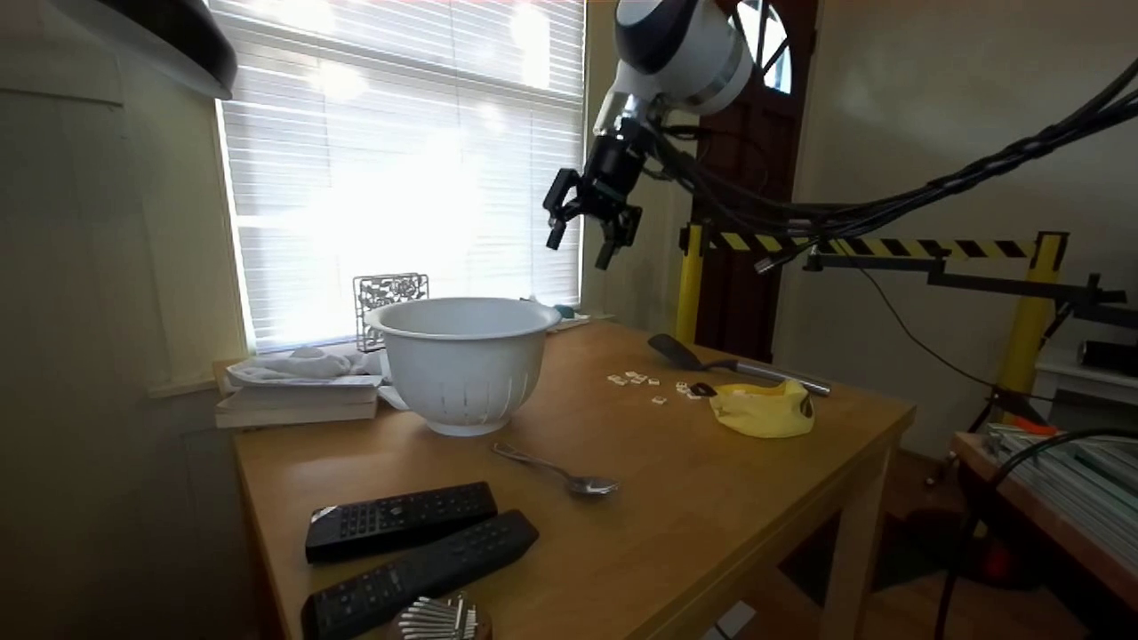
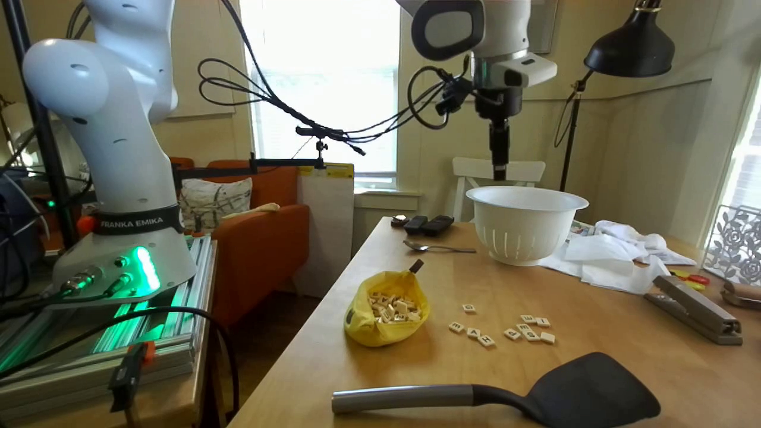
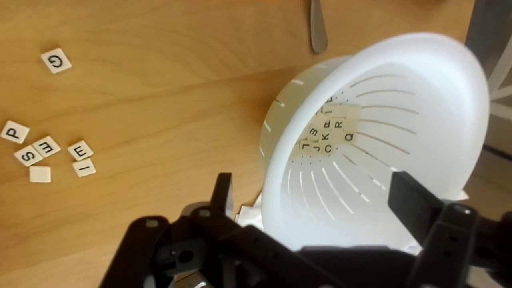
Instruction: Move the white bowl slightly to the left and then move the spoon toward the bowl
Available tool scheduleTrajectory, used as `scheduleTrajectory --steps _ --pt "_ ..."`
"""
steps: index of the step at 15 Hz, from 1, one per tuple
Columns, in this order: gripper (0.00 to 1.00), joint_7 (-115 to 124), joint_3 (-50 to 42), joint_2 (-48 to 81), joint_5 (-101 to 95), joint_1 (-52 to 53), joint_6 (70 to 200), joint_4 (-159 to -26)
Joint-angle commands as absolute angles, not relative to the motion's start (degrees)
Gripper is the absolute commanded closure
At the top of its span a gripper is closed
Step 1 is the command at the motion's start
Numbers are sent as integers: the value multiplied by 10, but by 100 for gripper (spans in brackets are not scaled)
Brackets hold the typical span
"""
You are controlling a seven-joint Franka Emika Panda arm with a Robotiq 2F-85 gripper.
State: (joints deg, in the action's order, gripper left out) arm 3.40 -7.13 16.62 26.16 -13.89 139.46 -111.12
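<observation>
The large white bowl, a colander with side slots, stands upright on the table in both exterior views (image 1: pixel 467 378) (image 2: pixel 523 229). In the wrist view the bowl (image 3: pixel 436 96) opens toward me, with letter tiles in its bottom. The silvery spoon lies near the bowl's base in both exterior views (image 1: pixel 553 468) (image 2: pixel 443 248). Only the handle end of the spoon (image 3: pixel 318 34) shows in the wrist view. My gripper is open and empty above the bowl's rim level (image 1: pixel 581 247) (image 2: pixel 499 169). In the wrist view its fingers (image 3: pixel 312 180) are wide apart, the bowl's rim appearing between them, apparently untouched.
Two black remotes (image 1: pixel 400 521) lie near the spoon. A yellow pouch of tiles (image 2: pixel 386 315), loose letter tiles (image 2: pixel 529 334), a black spatula (image 2: pixel 594 392) and a stapler (image 2: pixel 692 309) are on the table. White paper (image 2: pixel 618 264) lies beside the bowl.
</observation>
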Motion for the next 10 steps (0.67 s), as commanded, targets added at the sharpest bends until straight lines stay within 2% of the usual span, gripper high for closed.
scheduleTrajectory --steps 1,7,8,10 --pt "0 -32 -80 30 195 -130 1379 -1250" --pt "0 -123 -77 -113 159 -107 1477 -1444" --pt "0 -107 -87 -53 165 -108 1442 -1364" --pt "0 -111 -88 -84 163 -97 1463 -1415"
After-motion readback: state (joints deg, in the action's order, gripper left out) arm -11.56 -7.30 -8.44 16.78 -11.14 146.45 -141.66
